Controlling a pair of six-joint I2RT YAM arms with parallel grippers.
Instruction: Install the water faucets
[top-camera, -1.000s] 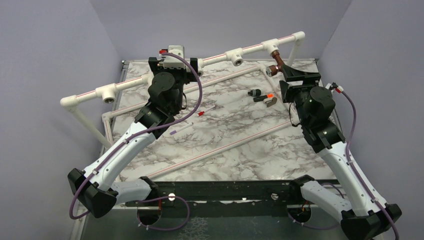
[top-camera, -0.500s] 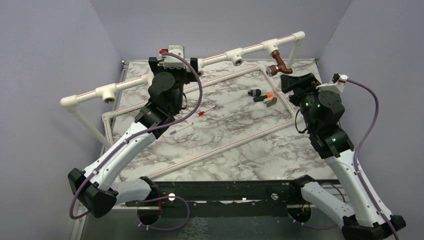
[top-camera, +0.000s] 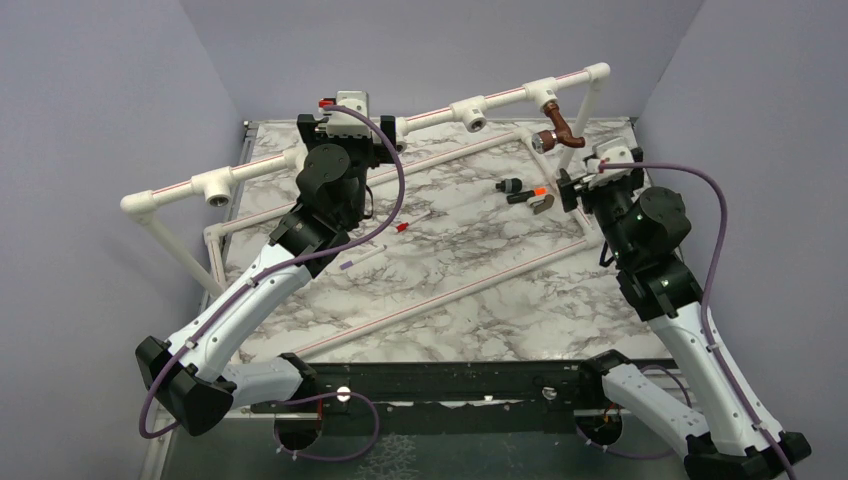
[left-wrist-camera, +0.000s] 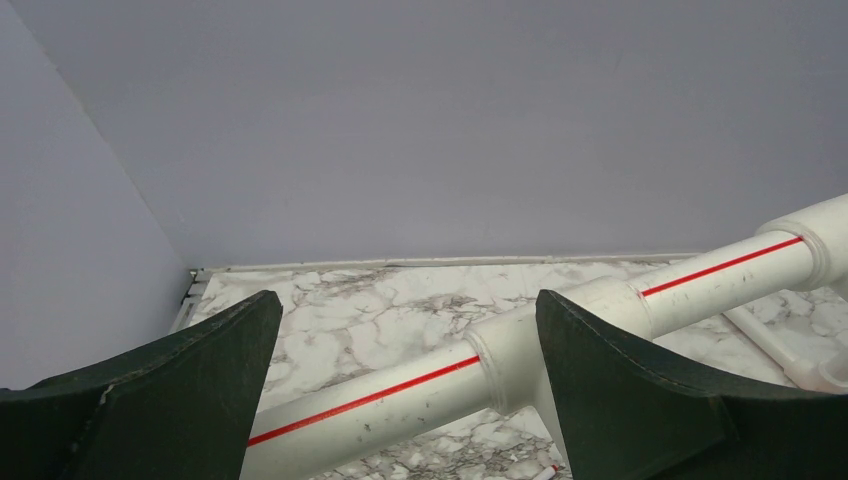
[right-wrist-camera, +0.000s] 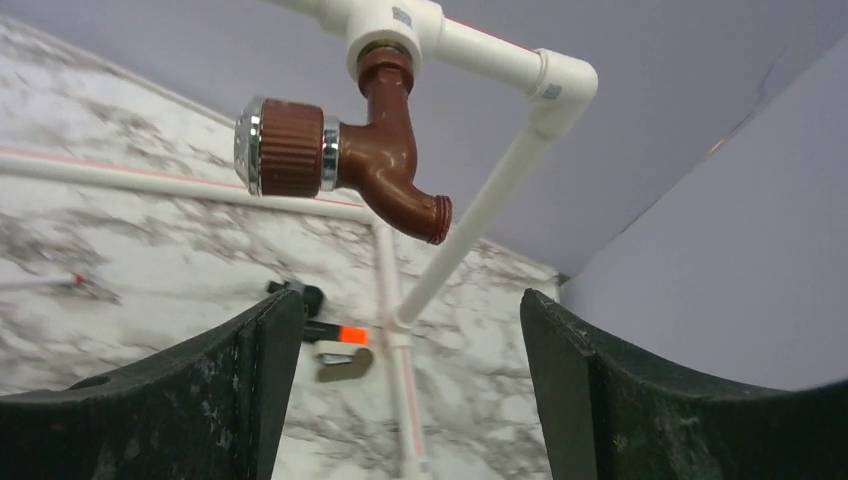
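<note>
A copper-coloured water faucet (top-camera: 556, 130) hangs from the rightmost white tee (top-camera: 543, 95) of the raised pipe, with its ribbed knob to the left and its spout bent down (right-wrist-camera: 385, 160). My right gripper (top-camera: 572, 186) is below and in front of it, apart from it. Its jaws are open and nothing is between them (right-wrist-camera: 410, 300). My left gripper (top-camera: 388, 128) is up at the middle of the pipe, open. The red-striped pipe (left-wrist-camera: 400, 390) runs across between its fingers, which stand wide and do not press on it.
Two more white tees (top-camera: 472, 112) (top-camera: 218, 185) sit along the raised pipe with bare mouths. Small black and orange parts (top-camera: 520, 190) and a curved metal piece (top-camera: 543, 205) lie on the marble table (top-camera: 450, 290). A red-tipped stick (top-camera: 403, 228) lies mid-table. Walls close in on both sides.
My right gripper has come off the faucet, drawn back down and toward the near side, and its jaws have widened. The faucet stays hanging on the tee. The left arm has not moved.
</note>
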